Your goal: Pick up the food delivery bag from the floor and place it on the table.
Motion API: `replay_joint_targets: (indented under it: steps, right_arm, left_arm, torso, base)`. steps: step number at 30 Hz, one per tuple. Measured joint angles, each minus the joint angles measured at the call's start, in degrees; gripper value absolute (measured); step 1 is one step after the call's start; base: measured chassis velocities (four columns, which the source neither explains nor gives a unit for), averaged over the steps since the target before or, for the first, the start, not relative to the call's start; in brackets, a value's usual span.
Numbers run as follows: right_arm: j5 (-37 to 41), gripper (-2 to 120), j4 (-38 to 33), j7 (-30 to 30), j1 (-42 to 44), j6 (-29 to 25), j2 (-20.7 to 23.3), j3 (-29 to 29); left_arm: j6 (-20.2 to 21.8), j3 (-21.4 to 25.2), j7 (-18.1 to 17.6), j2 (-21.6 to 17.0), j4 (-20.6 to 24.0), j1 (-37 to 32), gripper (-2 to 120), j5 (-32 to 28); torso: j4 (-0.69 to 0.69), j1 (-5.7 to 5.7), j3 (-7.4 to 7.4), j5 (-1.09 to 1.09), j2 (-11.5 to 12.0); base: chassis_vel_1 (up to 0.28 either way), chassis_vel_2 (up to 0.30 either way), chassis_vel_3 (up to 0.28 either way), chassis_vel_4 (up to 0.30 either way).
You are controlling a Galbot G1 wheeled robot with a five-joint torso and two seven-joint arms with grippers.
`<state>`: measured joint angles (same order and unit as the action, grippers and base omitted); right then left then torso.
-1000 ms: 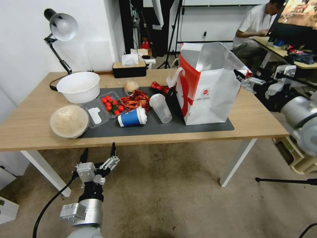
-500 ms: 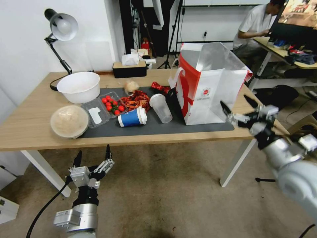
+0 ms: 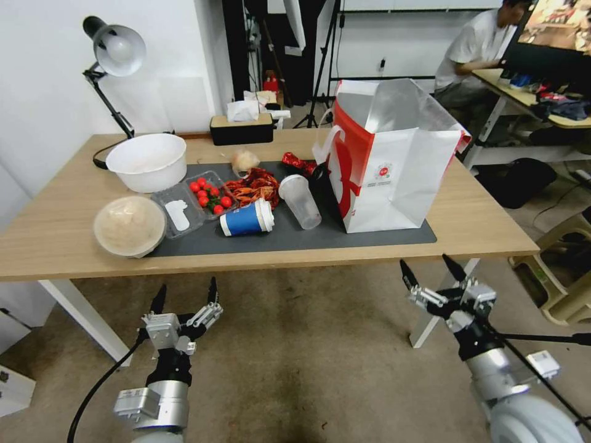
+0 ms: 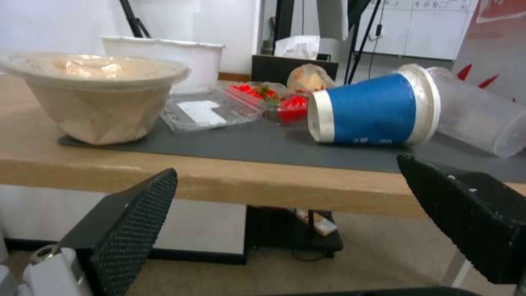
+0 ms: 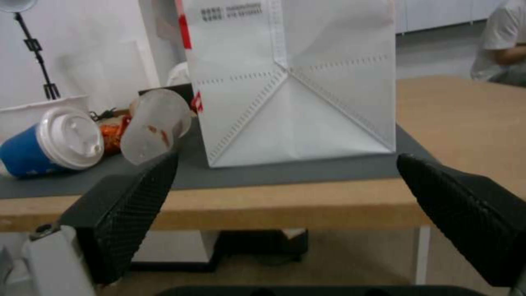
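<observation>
- Your food delivery bag (image 3: 385, 163) stands upright on the table (image 3: 480, 221).
- Your left gripper (image 3: 186, 295) and right gripper (image 3: 431, 277) hang wide, below the table edge over the floor (image 3: 308, 357).

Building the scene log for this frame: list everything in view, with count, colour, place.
food delivery bag: 1, red and white, foil-lined, upright on the mat's right end
table: 1, light wood, white legs
mat: 1, dark grey, on the table
blue cup: 1, white lid, on its side on the mat
clear cup: 1, on its side beside the bag
white bowl: 1, back left
beige bowl: 1, front left
clear tray: 1, red tomatoes inside
tissue box: 1, dark, far edge
desk lamp: 1, far left
floor: brownish concrete
left pincer: open, below the table's front edge
right pincer: open, by the right leg
</observation>
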<state>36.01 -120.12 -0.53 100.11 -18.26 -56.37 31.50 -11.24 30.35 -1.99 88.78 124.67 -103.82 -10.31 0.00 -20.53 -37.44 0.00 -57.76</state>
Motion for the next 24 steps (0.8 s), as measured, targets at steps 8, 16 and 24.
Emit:
replay_joint_targets:
  steps: [8, 16, 24]
  right_arm:
    - [-1.9, 100, 2.1, 0.7, -1.0, -1.7, -2.6, -1.0]
    - [-3.2, 100, 2.6, 1.3, -2.2, -1.7, -3.8, -1.5]
    - [-3.3, 100, 2.6, 1.2, -2.1, -1.7, -3.9, -1.4]
  left_arm:
    - [-0.7, 0.4, 2.3, -0.8, -2.5, 0.8, 100, 0.1]
    - [-1.8, 0.7, 3.2, -1.1, -4.6, 1.6, 100, 0.7]
    - [-1.9, 0.7, 3.2, -1.3, -5.0, 1.7, 100, 0.9]
  torso:
    - [0.00, 0.00, 0.00, 0.00, 0.0]
    - [0.00, 0.00, 0.00, 0.00, 0.0]
    - [0.00, 0.00, 0.00, 0.00, 0.0]
  base:
    - [0.000, 0.000, 0.000, 0.000]
    - [0.000, 0.000, 0.000, 0.000]
    - [0.000, 0.000, 0.000, 0.000]
